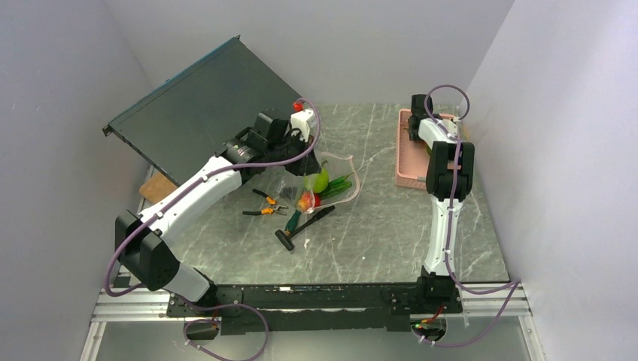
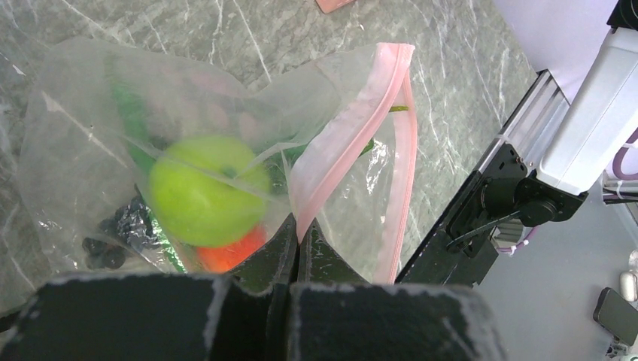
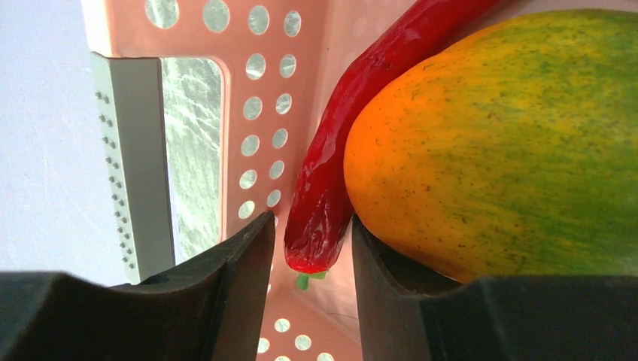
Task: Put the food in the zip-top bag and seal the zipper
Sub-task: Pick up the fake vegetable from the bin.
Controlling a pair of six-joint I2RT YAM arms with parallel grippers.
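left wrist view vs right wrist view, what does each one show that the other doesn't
Only the left wrist view: the left gripper pinched shut on the clear crinkly zip-top bag beside its pale pink zipper strip, with a green toy apple, dark grape bunch and orange-red tomato inside.
Only the right wrist view: the right gripper open around the tip of a red toy chili, which lies against an orange-green mango in the pink perforated plastic basket.
Both: the grey marbled table and the pink basket, just a corner of it in the left wrist view.
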